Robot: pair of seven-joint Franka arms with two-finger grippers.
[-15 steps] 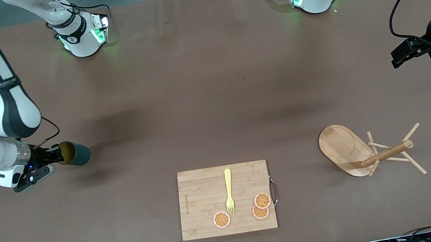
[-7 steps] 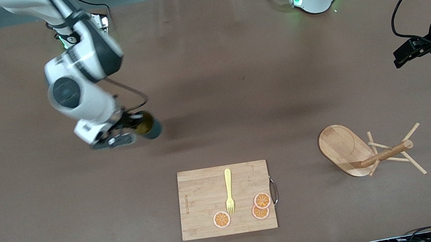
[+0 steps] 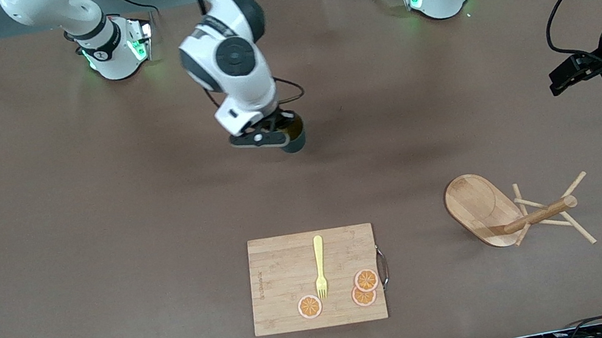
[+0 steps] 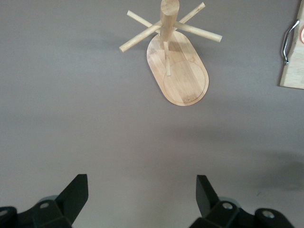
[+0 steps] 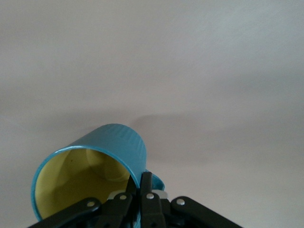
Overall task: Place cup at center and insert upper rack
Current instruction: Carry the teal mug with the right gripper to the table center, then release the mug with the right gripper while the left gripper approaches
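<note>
The dark teal cup with its yellowish inside hangs tilted above the middle of the table. My right gripper is shut on the cup's rim wall, one finger inside and one outside. The upper rack stands upright toward the left arm's end, nearer the front camera, its post and pegs rising above its base. The left wrist view shows the upper rack whole. My left gripper waits open in the air at the left arm's end, nothing between its fingers.
A rectangular wooden cutting board lies near the front edge, carrying a yellow fork and orange slices. Its handle corner shows in the left wrist view. Bare brown table surrounds the cup.
My right arm has swung from the right arm's end to above the table's middle, carrying the cup. The left arm has barely moved.
</note>
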